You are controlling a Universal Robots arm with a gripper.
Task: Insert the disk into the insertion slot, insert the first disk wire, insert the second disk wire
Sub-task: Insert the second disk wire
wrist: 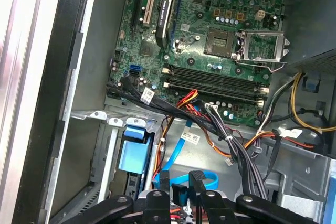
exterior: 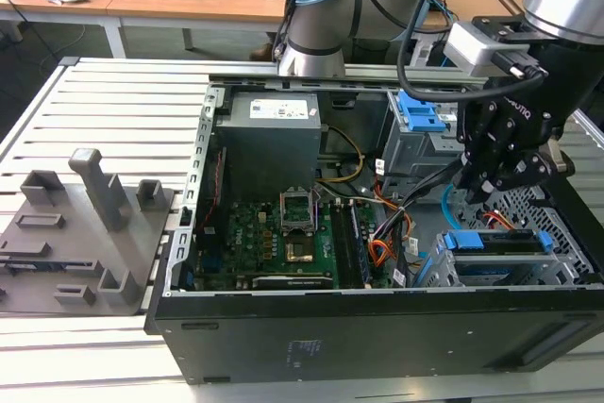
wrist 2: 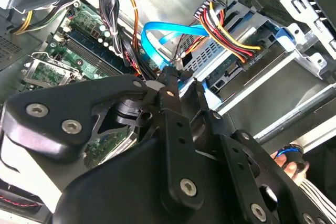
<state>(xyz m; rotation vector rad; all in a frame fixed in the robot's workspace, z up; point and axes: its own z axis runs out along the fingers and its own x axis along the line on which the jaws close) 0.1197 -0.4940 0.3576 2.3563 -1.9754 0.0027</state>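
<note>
A: Position of the gripper point(exterior: 491, 181) is recorded as low inside the open computer case point(exterior: 377, 327), at the exterior view's right, just above the insertion slot point(exterior: 543, 224).

B: Disk status?

A: The disk point(exterior: 500, 244) is seen seated in the slot, its blue frame showing at the slot's mouth. The first disk wire point(wrist 2: 231, 38) is noted plugged into the disk's rear edge in the second wrist view.

B: Finger state?

A: In the second wrist view the fingers point(wrist 2: 170, 103) are seen part open around the plug end of the second disk wire point(wrist 2: 157, 35); the light blue cable loops away from the tips toward the motherboard point(wrist: 210, 30). The plug is just beside the disk's rear connectors.
</note>
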